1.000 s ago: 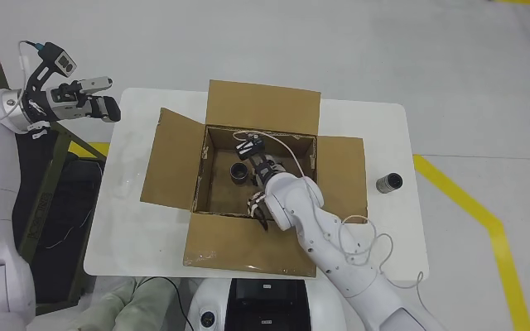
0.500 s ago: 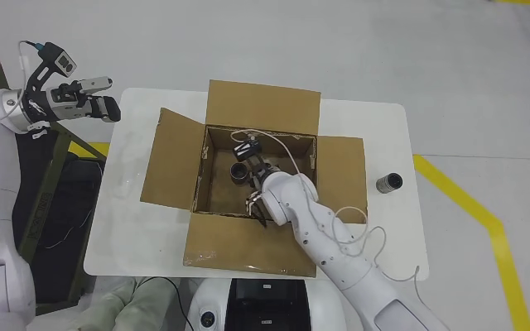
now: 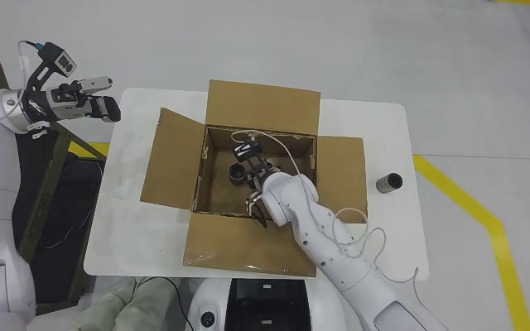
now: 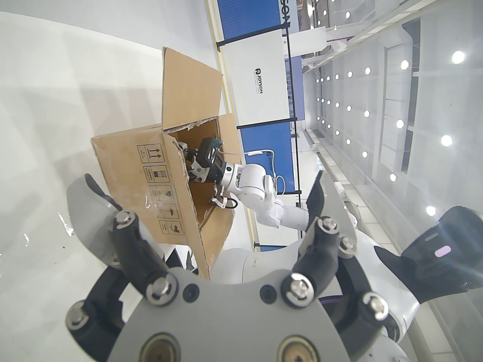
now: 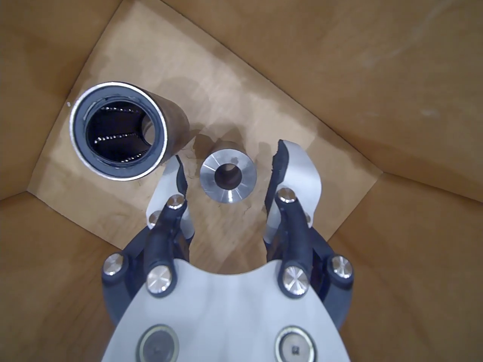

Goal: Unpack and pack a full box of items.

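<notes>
My right gripper (image 5: 230,160) hangs open, empty, in the box (image 5: 339,58) — fingers either side of the upright bushing (image 5: 228,180), not touching. I'd draw straight back up, fingers open — clear of the bearing (image 5: 119,129) just beside. Left gripper (image 4: 203,186), open, far left.

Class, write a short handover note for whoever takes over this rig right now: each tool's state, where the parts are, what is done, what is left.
Right tool: open, down inside the cardboard box, one finger on either side of the small steel sleeve, not closed on it.
Left tool: open, empty, near the table's far left corner.
Things: the sleeve and the large dark bearing sit side by side on the box floor. One cylinder sits on the table, right of the box.
Done: the sleeve and the bearing are packed in the box.
Left: draw the right tool out, then pack the cylinder still on the table.
</notes>
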`<state>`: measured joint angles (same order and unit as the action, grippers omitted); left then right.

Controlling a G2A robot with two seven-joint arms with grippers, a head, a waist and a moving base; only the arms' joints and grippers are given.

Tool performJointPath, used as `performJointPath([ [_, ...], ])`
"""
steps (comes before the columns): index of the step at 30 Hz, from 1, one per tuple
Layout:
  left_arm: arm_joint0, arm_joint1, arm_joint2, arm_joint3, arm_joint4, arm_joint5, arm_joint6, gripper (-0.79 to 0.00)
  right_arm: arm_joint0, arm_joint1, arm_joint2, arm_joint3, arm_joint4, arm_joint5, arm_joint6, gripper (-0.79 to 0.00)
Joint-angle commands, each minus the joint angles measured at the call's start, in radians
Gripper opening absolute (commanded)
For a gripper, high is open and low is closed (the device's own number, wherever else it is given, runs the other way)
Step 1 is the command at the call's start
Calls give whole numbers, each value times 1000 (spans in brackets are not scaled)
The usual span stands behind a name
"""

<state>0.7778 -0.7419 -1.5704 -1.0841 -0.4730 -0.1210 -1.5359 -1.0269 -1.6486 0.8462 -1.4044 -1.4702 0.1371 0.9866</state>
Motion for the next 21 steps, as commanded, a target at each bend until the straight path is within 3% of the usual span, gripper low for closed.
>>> performJointPath([
  [1, 0, 0, 0, 0, 0, 0, 0, 0, -10, 2, 6, -29, -10, -1, 4, -292],
  [21, 0, 0, 0, 0, 0, 0, 0, 0, -153, 32, 89, -404, -120, -35, 41, -271],
])
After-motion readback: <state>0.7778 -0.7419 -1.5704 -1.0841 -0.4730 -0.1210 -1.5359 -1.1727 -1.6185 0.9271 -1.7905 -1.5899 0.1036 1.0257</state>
